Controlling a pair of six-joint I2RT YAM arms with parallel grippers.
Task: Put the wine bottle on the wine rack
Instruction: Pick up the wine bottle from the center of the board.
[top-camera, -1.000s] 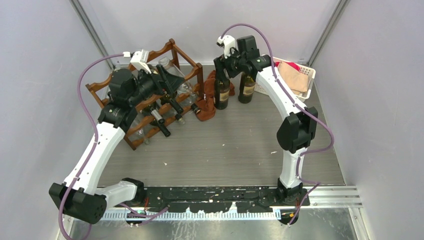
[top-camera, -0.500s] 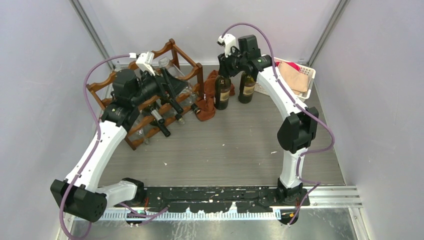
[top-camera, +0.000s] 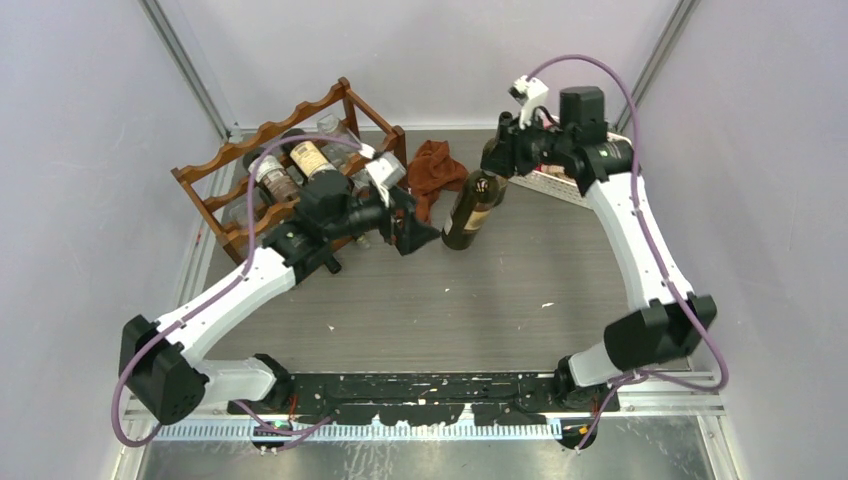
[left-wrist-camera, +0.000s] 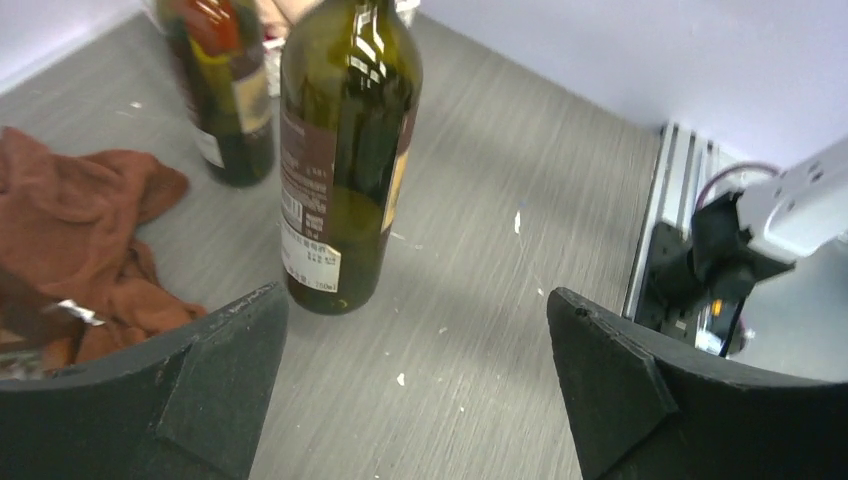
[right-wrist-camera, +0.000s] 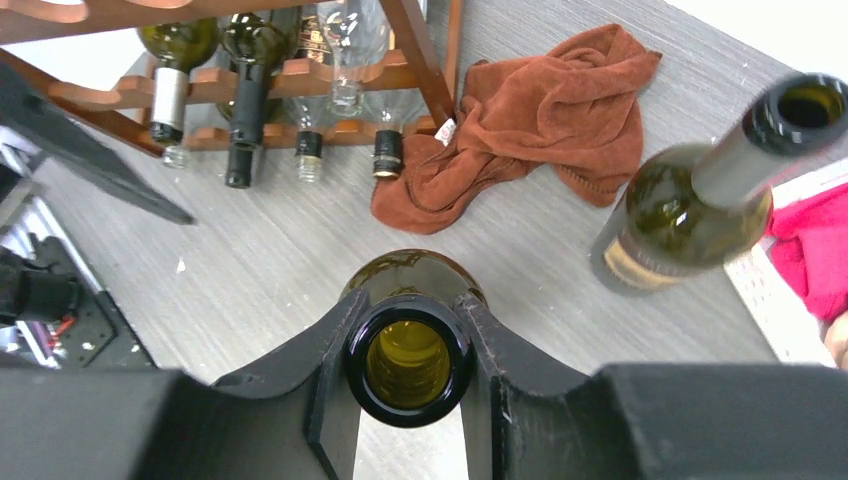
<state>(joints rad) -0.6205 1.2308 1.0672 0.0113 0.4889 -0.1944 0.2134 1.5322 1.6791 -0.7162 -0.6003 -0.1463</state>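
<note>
Leaning just right of the wine rack (top-camera: 265, 133), in front of the brown cloth (top-camera: 432, 165), the wine bottle (top-camera: 470, 210) has its neck clamped in the right tool (top-camera: 500, 158), base pointing rackward. The left tool (top-camera: 408, 222), spread wide, sits between rack and bottle.

Bright, even light, faint shadows; glare streaks the wine bottle (left-wrist-camera: 345, 160).

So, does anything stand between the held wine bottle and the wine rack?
Yes: the open left hand hangs between the wine bottle and the wine rack. A brown cloth lies beside the rack.
</note>
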